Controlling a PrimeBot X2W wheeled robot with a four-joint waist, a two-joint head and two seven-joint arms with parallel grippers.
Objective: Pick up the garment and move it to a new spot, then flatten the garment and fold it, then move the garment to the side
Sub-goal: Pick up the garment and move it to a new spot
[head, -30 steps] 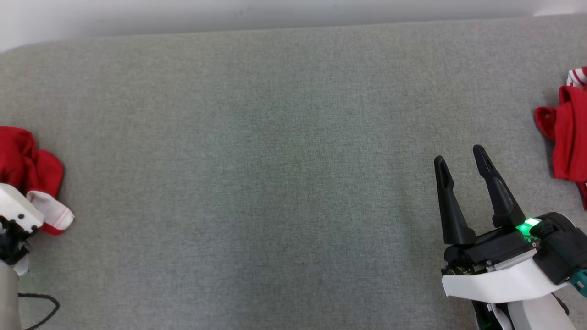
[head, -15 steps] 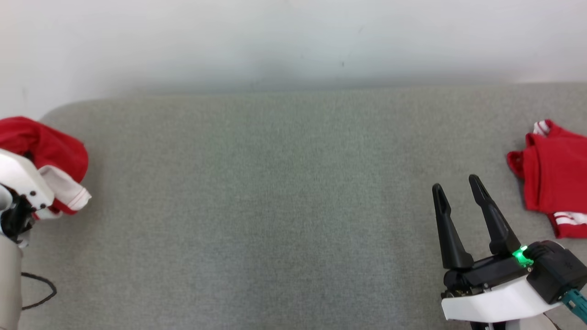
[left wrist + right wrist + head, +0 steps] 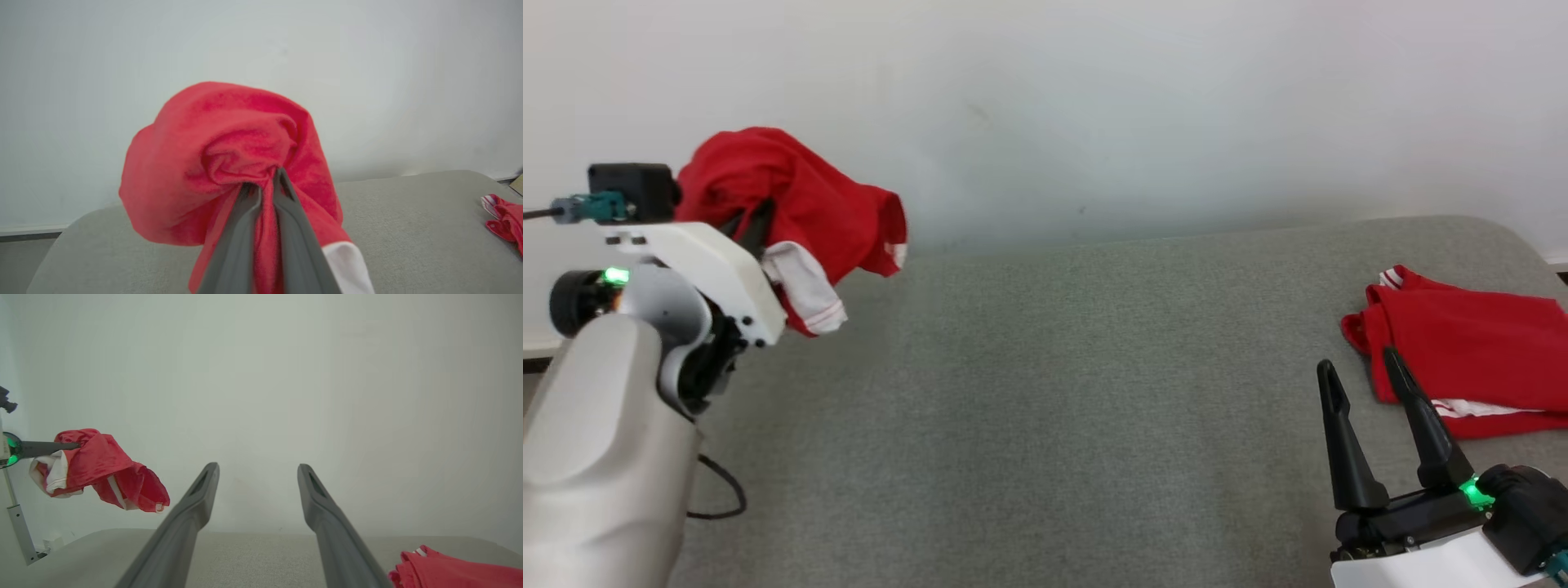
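A crumpled red garment [image 3: 805, 192] with white striped cuffs hangs in the air at the left, above the grey padded table [image 3: 1054, 392]. My left gripper [image 3: 756, 227] is shut on the garment, its fingers buried in the cloth. In the left wrist view the garment [image 3: 229, 143] bunches over the closed left gripper [image 3: 265, 179]. The right wrist view shows the same garment [image 3: 98, 465] dangling clear of the table from the left gripper [image 3: 73, 446]. My right gripper [image 3: 1359, 363] stands open and empty at the lower right, and it is open as well in its own view [image 3: 258, 468].
A second red garment [image 3: 1462, 351] lies flat on the table's right end, just beyond my right gripper, and shows too in the wrist views [image 3: 504, 218] [image 3: 449, 571]. A pale wall [image 3: 1094, 98] runs behind the table. A black cable [image 3: 719, 490] loops near my left arm.
The head camera has tilted up, showing the wall. My left arm has lifted the garment off the table and up into the air. The right gripper stays open.
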